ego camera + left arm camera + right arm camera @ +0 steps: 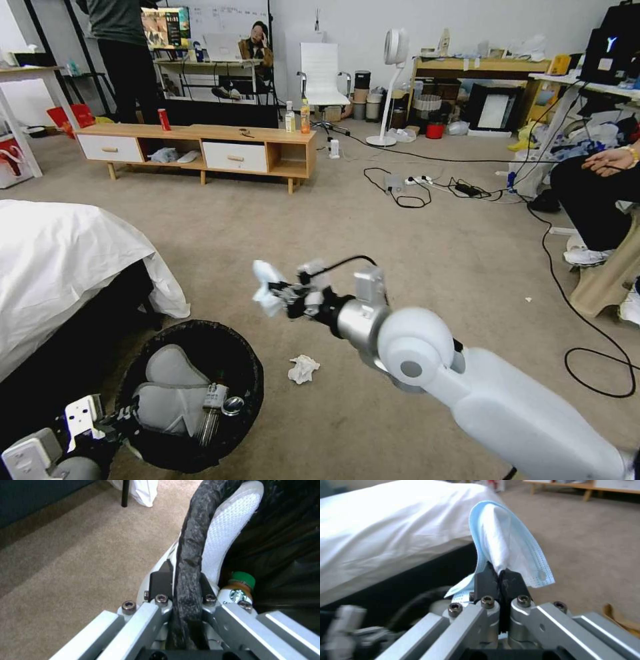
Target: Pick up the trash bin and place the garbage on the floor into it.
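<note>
The trash bin, lined with a black bag, stands at the lower left beside the bed. My left gripper is shut on its near rim; the left wrist view shows the fingers clamped on the rolled black rim. Inside lie pale padded pieces, a bottle and a can. My right gripper hangs above the floor, right of and beyond the bin, shut on a pale blue face mask. A crumpled white tissue lies on the carpet below that arm.
A bed with a white sheet fills the left. A low wooden cabinet stands at the back. Cables cross the carpet on the right, near a seated person's legs. A tan piece lies on the floor.
</note>
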Robot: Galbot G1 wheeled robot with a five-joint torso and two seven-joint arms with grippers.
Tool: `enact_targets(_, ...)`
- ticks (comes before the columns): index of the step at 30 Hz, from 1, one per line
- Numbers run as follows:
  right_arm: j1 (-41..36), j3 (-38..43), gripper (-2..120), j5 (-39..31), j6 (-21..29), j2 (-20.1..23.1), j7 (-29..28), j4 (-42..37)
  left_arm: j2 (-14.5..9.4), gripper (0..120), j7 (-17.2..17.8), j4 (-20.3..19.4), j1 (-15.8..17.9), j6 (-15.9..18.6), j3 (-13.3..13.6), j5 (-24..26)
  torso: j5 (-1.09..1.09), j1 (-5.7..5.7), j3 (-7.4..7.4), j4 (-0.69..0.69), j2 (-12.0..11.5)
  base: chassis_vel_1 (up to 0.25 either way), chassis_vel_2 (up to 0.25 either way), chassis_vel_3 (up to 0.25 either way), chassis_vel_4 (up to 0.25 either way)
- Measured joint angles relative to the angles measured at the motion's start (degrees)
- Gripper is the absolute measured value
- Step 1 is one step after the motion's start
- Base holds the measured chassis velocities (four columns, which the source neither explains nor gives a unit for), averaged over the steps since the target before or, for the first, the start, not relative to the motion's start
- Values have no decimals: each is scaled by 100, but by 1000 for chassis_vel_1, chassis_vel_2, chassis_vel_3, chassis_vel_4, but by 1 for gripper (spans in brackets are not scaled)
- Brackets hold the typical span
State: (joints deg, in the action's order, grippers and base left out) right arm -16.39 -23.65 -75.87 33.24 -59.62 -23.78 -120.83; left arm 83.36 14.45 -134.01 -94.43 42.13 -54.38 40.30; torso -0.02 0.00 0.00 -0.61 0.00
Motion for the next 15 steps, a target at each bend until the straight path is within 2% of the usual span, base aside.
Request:
enact_targets(3,310,-131,0,-486,345,-260,-403,-123,12,3,0,-27,-1,0,10,-7,0,0,0,-1,0,0,0,0,0)
enact_targets(5,583,-304,0,-1033,757,-637,-865,-164,28,3,0,-59,-2,0,28,-13,1,0,0,-2,0,0,0,0,0)
enact_targets(6,583,-304,0,-1033,757,-637,-865,-164,28,3,0,-59,-2,0,28,-13,1,0,0,-2,0,0,0,0,0)
enact_targets(8,800,-531,0,-1469,887,-931,-1256,-106,32,3,-3,-79,-9,0,44,-26,1,0,0,0,0,0,0,0,0)
enact_targets(15,1052,-1050,0,-1728,889,-1246,-1662,114,38,3,-9,-110,-7,0,27,-25,1,0,0,-2,0,0,0,0,0)
